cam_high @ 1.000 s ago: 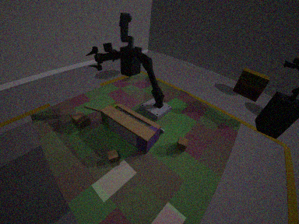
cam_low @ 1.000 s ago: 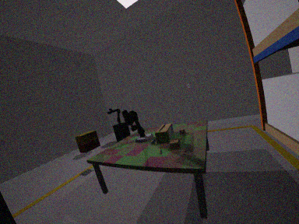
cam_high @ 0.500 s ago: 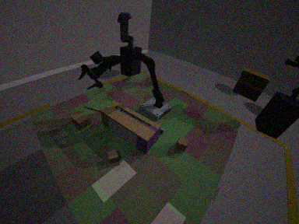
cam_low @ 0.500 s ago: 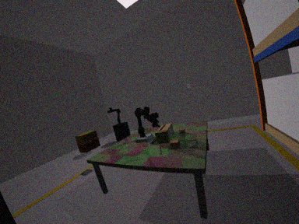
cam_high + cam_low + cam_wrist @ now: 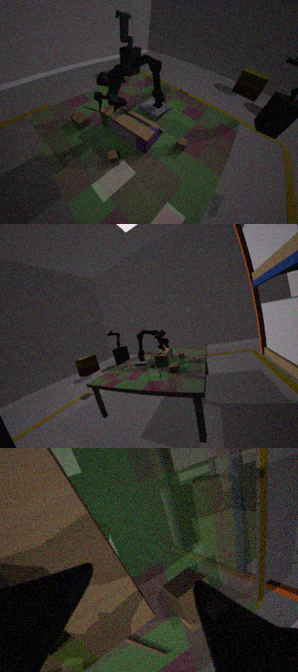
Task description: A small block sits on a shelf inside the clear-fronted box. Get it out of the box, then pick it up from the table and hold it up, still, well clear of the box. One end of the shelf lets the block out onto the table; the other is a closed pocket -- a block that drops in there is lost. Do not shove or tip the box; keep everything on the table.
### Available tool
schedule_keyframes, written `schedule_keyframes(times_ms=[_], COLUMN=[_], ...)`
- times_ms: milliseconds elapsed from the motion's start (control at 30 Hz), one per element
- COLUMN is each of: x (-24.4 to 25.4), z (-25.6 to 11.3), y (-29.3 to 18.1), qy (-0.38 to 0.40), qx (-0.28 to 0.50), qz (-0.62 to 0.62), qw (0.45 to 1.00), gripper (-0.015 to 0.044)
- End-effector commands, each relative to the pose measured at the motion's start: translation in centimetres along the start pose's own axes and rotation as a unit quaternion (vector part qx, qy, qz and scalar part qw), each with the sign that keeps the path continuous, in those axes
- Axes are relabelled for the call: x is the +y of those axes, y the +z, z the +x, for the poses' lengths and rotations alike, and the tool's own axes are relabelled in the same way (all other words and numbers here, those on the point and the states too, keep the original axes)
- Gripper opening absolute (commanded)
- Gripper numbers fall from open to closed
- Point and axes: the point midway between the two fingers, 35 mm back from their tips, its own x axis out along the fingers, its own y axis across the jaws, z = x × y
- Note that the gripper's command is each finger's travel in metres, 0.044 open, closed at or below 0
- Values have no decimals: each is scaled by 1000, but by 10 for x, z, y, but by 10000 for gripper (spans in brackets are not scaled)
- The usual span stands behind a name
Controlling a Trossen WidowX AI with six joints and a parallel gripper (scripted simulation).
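Observation:
The box (image 5: pixel 133 124) (image 5: pixel 161 360) stands mid-table with a wooden top, a greyish see-through long side and a purple end. Its wooden top (image 5: pixel 42 503) fills the left of the wrist view. No block can be made out on the shelf inside; the picture is dark and grainy. My gripper (image 5: pixel 107 110) (image 5: pixel 163 351) (image 5: pixel 145 577) is open with nothing between its fingers. It hangs just above the end of the box away from the purple end, fingers pointing down. Whether a fingertip touches the box cannot be told.
A larger brown block (image 5: pixel 79 119) (image 5: pixel 174 367) lies beyond that end of the box. Small brown cubes lie on the table at the front (image 5: pixel 112 155) and off the purple end (image 5: pixel 182 141). The arm's pale base (image 5: pixel 155 107) is behind the box.

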Motion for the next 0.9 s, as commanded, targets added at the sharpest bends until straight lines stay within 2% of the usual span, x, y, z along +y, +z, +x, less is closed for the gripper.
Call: schedule_keyframes(times_ms=[0,167,333,867], x=[52,127,187,200], z=[-8,-26,-54,-47], y=[31,58,65,64], qy=[56,127,169,172], qx=[33,94,160,169], qz=[-67,-188,-316,-333], qw=[996,969,920,912], gripper=[400,400,400,400])
